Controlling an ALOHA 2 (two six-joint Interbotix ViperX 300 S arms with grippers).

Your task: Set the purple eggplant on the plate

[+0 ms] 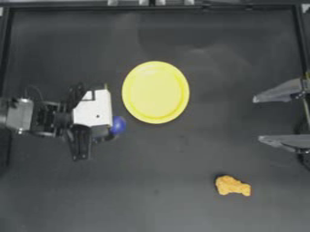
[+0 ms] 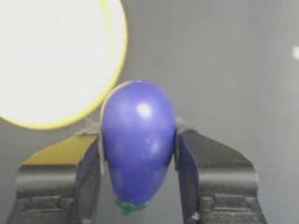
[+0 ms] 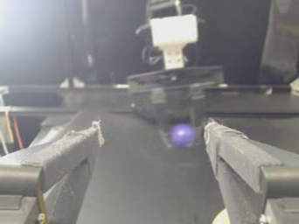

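Note:
The purple eggplant [image 2: 138, 144] is glossy blue-purple with a tiny green tip, and my left gripper [image 2: 138, 151] is shut on it, one jaw on each side. From above, the eggplant [image 1: 118, 125] shows at the left gripper's tip [image 1: 113, 126], just left of the yellow plate [image 1: 155, 92] and a little nearer the front. In the left wrist view the plate's rim [image 2: 114, 65] lies just beyond the eggplant. My right gripper [image 1: 275, 118] is parked open at the right edge; its view shows the eggplant [image 3: 182, 134] far off.
A lumpy orange-yellow nugget piece [image 1: 232, 186] lies on the dark table at the front right. The table's frame runs along the back and sides.

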